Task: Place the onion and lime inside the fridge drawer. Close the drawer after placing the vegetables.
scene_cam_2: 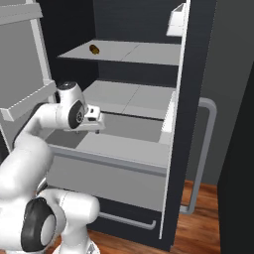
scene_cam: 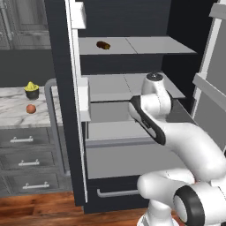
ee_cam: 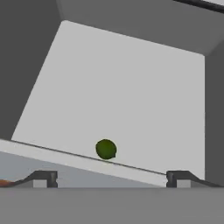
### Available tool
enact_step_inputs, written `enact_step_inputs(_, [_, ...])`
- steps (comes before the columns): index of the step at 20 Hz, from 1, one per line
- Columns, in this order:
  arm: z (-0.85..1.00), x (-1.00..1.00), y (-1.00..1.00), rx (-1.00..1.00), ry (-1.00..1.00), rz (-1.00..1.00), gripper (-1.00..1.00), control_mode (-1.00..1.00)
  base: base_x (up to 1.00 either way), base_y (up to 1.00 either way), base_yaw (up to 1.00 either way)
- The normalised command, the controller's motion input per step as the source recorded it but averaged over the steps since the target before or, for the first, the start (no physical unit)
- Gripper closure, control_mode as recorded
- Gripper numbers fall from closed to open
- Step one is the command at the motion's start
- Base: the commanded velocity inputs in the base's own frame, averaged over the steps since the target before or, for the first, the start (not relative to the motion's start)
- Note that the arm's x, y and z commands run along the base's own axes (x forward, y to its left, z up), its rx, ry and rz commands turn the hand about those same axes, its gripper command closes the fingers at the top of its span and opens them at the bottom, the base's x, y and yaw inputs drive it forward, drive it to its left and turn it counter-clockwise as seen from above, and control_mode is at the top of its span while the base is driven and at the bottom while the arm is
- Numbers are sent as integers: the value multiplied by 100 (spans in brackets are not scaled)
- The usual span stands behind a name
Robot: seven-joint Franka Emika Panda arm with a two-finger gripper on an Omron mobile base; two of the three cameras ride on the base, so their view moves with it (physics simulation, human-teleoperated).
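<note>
Below the gripper (ee_cam: 112,177), the lime (ee_cam: 106,149) is dark green against the light grey fridge drawer (ee_cam: 131,96). The onion (scene_cam: 31,109) is reddish-orange on the white-and-grey marbled counter (scene_cam: 13,115).

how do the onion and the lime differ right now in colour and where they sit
The onion is reddish-orange; the lime is dark green. The onion sits on the marble counter left of the fridge, near a small dark cup; the lime lies inside the light grey fridge drawer, which stands pulled open. The onion's step is not yet done; the lime's looks done. Both are small, round, and held by nothing.
</note>
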Motion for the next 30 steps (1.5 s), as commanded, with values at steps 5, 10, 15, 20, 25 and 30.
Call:
enact_step_inputs(5, [64,-100,1,0,-24,0,-100,-100,0,0,0])
enact_step_inputs(10, [24,-100,0,5,-14,0,-100,-100,0,0,0])
enact_step_inputs(15, [4,-99,0,8,-7,0,-100,-100,0,0,0])
enact_step_inputs(20, [-1,-34,1,0,0,-1,-100,-100,0,0,0])
enact_step_inputs(25, [-24,-33,0,0,-1,0,-100,-100,0,0,0])
enact_step_inputs(30, [-12,-40,0,1,-3,-1,-100,100,-60,2,0])
